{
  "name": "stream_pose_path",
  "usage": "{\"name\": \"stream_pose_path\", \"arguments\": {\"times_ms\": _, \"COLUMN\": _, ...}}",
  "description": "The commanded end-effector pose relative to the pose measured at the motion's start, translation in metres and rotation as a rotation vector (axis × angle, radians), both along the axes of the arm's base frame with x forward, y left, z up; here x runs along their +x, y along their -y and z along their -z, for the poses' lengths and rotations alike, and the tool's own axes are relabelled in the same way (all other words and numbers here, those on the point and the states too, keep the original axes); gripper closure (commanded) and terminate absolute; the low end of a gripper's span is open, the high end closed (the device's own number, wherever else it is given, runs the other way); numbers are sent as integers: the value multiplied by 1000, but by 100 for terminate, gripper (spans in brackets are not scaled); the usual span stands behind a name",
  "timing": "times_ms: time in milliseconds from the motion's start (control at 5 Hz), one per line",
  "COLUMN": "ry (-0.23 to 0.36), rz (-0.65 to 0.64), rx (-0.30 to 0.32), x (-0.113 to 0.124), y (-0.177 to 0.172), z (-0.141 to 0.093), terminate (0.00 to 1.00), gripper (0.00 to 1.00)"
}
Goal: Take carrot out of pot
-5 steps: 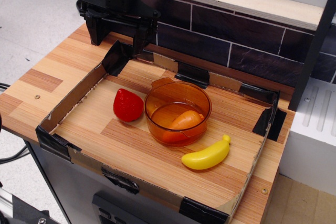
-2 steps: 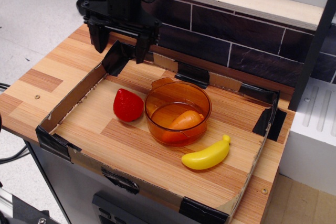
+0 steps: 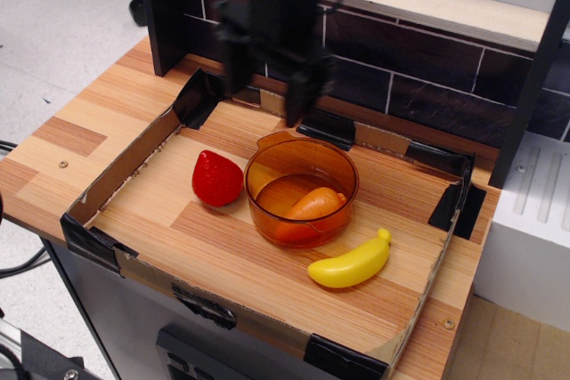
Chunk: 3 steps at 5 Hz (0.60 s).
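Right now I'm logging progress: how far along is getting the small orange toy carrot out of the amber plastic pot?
Nothing is done yet: the small orange toy carrot lies inside the translucent amber plastic pot. In hand: the black gripper, motion-blurred, fingers apart and empty, hangs above the pot's back rim. Left: descend, grasp, lift out.

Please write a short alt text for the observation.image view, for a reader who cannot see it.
An orange carrot lies inside an amber pot in a shallow cardboard tray, while a blurred black claw hangs open above the tray's back edge, holding nothing. A red strawberry sits left of the pot and a yellow banana in front of it.
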<state>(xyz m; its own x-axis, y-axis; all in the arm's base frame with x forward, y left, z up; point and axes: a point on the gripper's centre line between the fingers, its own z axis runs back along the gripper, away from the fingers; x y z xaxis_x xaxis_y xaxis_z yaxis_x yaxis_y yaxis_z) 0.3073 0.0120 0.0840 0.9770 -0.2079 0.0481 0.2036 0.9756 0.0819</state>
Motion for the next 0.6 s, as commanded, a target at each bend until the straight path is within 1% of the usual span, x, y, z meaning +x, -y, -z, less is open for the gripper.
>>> {"name": "stream_pose_path", "arguments": {"times_ms": 0, "ry": 77, "rz": 265, "rx": 29, "x": -13, "y": 25, "z": -19, "terminate": 0, "gripper": 0}}
{"name": "stream_pose_path", "arguments": {"times_ms": 200, "ry": 80, "rz": 297, "rx": 33, "x": -16, "y": 27, "z": -7, "terminate": 0, "gripper": 0}}
{"name": "stream_pose_path", "arguments": {"times_ms": 400, "ry": 50, "rz": 305, "rx": 8, "x": -16, "y": 32, "z": 10, "terminate": 0, "gripper": 0}}
